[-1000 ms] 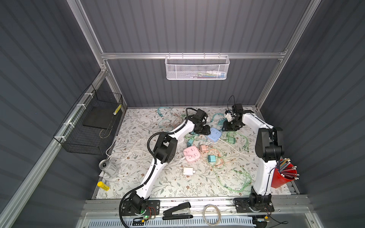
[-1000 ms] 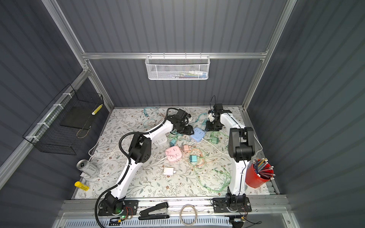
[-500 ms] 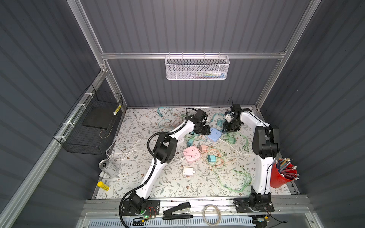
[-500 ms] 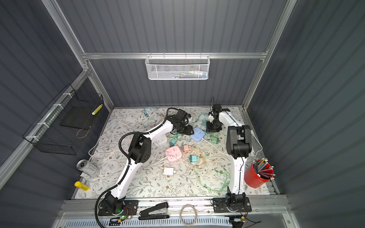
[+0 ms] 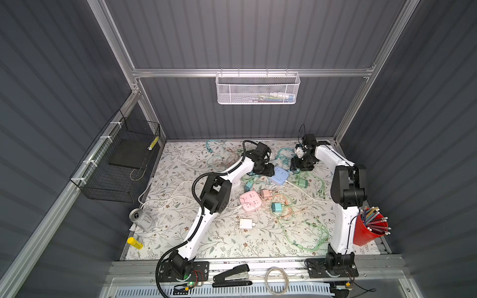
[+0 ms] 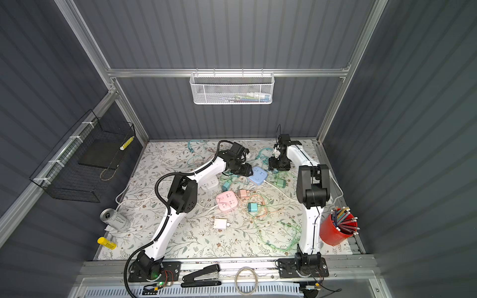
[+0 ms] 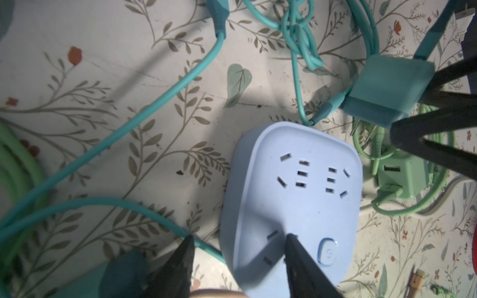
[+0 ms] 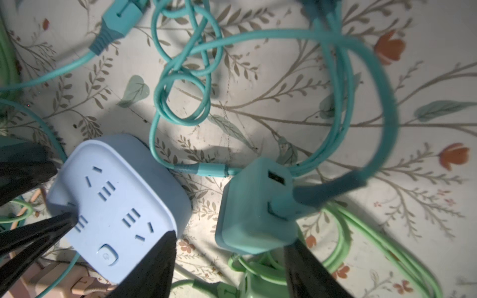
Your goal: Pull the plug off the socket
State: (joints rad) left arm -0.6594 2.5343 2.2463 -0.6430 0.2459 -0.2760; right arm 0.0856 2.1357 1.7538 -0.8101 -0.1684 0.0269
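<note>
Plug (image 8: 255, 206) looks already out: teal, up off tabletop (image 8: 271, 116) just beside blue socket (image 7: 304, 180), visible slots all empty. Right tool (image 8: 229, 241) open w/ plug between its fingers; left tool (image 7: 240, 235) open, one finger resting on socket top. Next, prob.: lift both clear. Plug pins hard to make out.

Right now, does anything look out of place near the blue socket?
Yes: the teal charger is tilted between the right gripper's fingers beside the blue power strip, unplugged, and a teal cable is knotted into loops.
</note>
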